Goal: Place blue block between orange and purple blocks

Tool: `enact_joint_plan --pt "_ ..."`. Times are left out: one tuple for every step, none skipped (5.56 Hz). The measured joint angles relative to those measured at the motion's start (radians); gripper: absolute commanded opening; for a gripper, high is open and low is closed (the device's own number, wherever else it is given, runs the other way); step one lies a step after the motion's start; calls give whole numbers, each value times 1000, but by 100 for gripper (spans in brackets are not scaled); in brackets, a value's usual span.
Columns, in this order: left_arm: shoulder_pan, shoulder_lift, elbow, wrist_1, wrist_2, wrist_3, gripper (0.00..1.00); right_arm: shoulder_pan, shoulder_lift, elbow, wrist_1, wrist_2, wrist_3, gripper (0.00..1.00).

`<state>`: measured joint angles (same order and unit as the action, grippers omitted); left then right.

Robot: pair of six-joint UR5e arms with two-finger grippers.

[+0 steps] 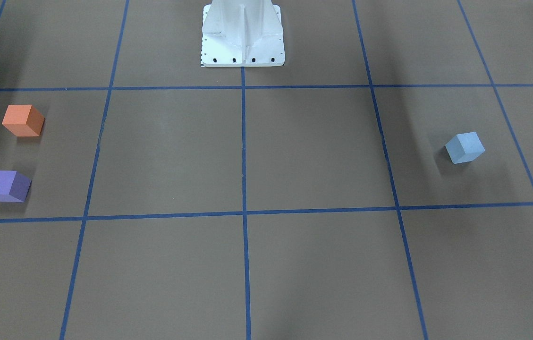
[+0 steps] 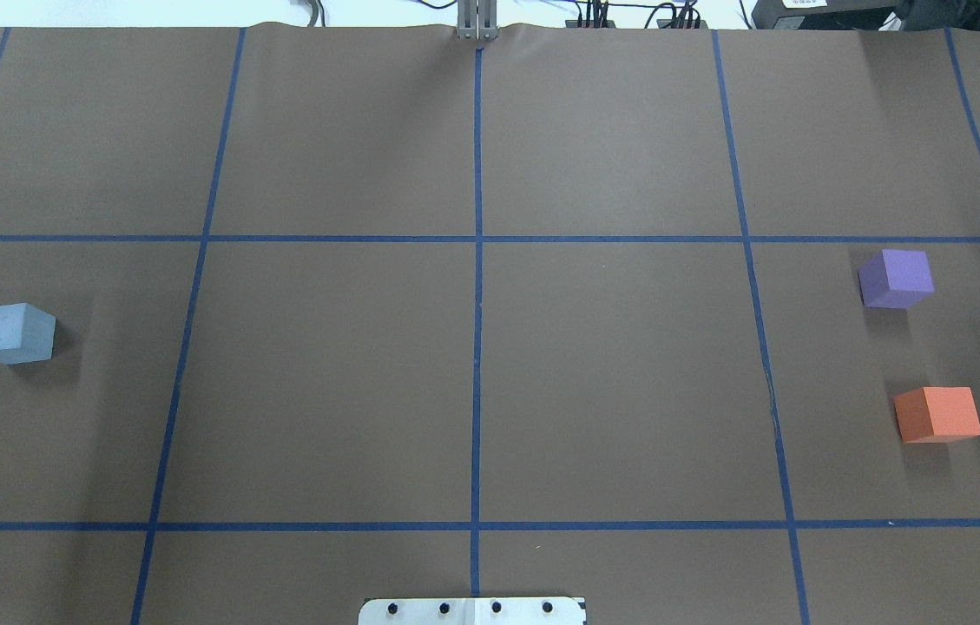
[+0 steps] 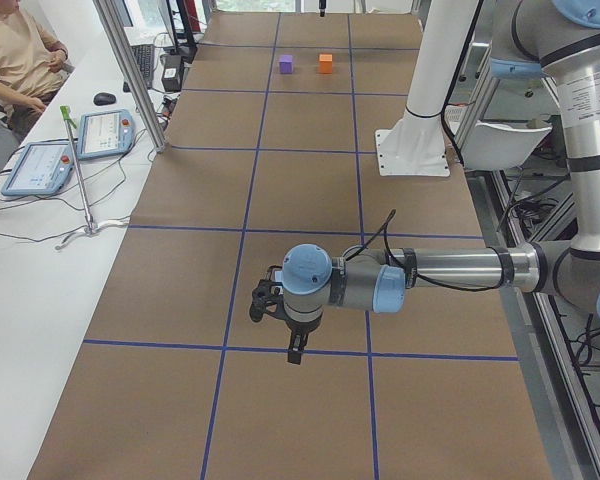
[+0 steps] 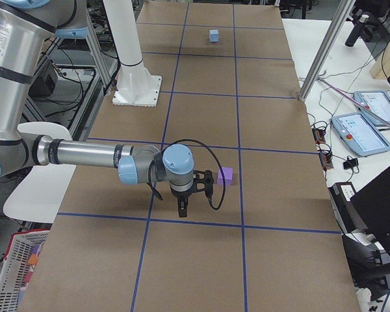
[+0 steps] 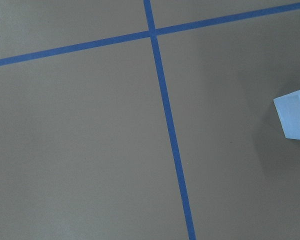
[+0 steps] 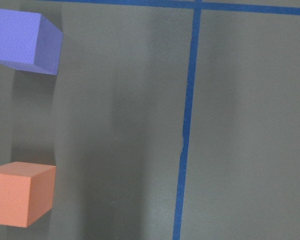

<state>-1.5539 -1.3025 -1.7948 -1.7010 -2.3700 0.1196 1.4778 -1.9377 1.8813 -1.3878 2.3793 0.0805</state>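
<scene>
Overhead exterior: blue block [image 2: 14,333] far left

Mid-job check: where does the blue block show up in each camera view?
Front-facing: blue block right side, middle row.
Overhead: far left, middle row.
Exterior left: not visible.
Exterior right: far end, top centre.
Left wrist: right edge, cut off.
Right wrist: not in it.
Shared landmark: white robot base, in all four exterior views.

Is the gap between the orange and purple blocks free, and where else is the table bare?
The strip between the purple block and the orange block is bare paper, but narrow, probably a snug fit. The two middle squares on either side of the centre tape line are bare, between that pair and the blue block. Nowhere is crowded.
</scene>
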Motion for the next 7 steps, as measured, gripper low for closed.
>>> enact_joint_plan --pt "0 2 0 0 0 1 100 3 1 -1 0 -2 -1 100" --pt "0 5 -5 0 -2 1 100 13 6 1 1 -3 -1 100" --pt "0 1 -12 -4 -6 -1 100 35 13 12 2 -2 -2 100" --pt "0 -19 -11 -37 -7 -5 100 55 36 32 20 4 1 100" --pt "0 -47 -2 -104 -5 -7 100 62 67 45 68 9 8 100" --pt "-1 -63 4 -167 -9 -17 100 64 82 42 121 9 11 100" --pt "-1 -73 0 -207 -12 -33 100 65 93 26 155 12 10 100"
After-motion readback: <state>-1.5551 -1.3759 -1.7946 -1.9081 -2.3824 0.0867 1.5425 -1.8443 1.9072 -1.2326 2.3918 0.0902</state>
